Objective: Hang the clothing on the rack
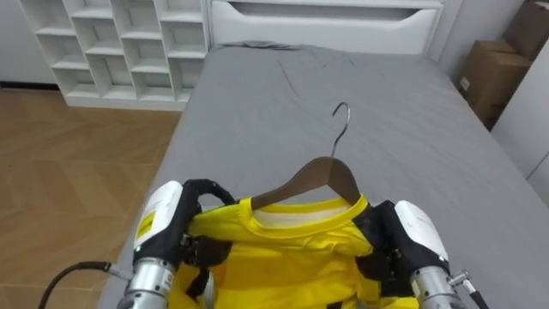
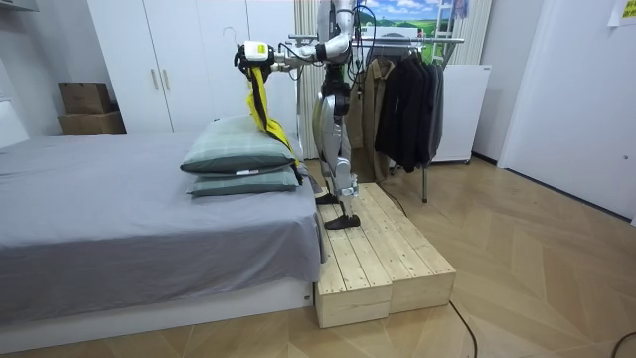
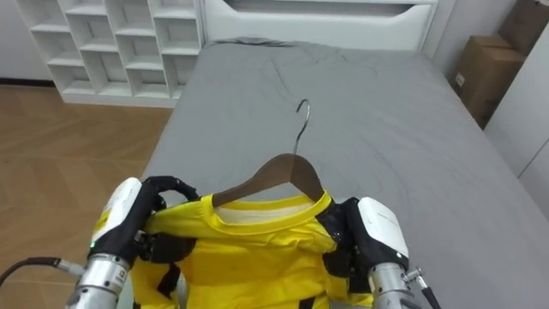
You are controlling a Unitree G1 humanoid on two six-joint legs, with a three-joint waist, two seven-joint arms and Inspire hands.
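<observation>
looks like we're at the step where the yellow shirt [image 1: 274,257] is already on the wooden hanger [image 1: 319,176] and just needs to get to a rail. the collar sits round the hanger's neck, and the metal hook pokes up free, pointing out over the bed [image 1: 377,94].

the shirt is held up in the air between both hands, over the edge of the bed. the left robot hand [image 1: 184,219] has its dark fingers curled over one shoulder of the shirt. the right robot hand [image 1: 390,236] clamps the other shoulder the same way, so both are pinching cloth and neither is on the hook.

in the room view the robot stands upright on a wooden platform [image 2: 383,259] beside the bed. its arms reach forward at about chest height and the shirt dangles down over the pillows [image 2: 238,154].

the clothes rack [image 2: 417,42] with dark coats [image 2: 407,99] is behind it, so my guess is it needs to turn around. it also has to keep the hanger level so the shirt doesn't slide off, then get that hook over the bar.
</observation>
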